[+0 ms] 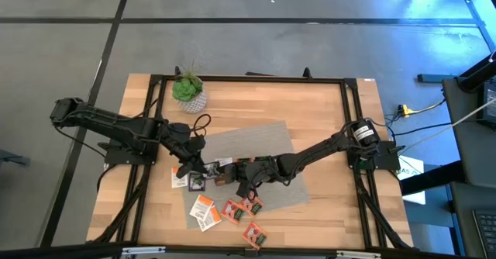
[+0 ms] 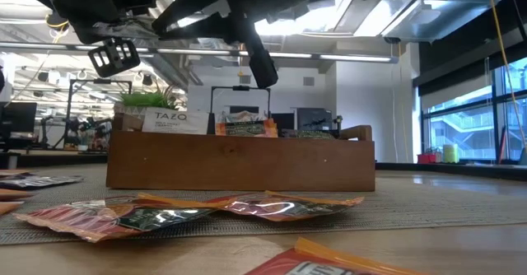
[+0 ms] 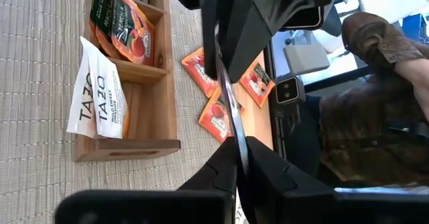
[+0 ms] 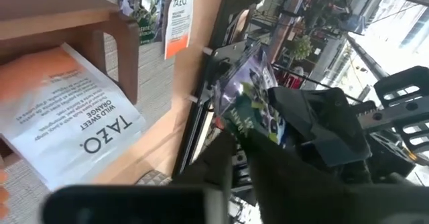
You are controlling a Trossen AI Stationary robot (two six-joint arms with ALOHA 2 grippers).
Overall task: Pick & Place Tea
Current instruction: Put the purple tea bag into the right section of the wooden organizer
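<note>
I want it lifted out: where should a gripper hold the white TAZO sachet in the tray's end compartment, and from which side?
Grip the white TAZO sachet by its top edge, coming from above. It stands leaning in the end compartment of the wooden tray and rises past the wall, so probably only that edge is free; the walls cover the rest.

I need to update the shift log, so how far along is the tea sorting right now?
Done: white Tazo sachets and red sachets already stand in the wooden tray.
In hand: the left hand is shut on a dark sachet, with the right hand meeting it above the table.
Left: several loose sachets lie on the table.
</note>
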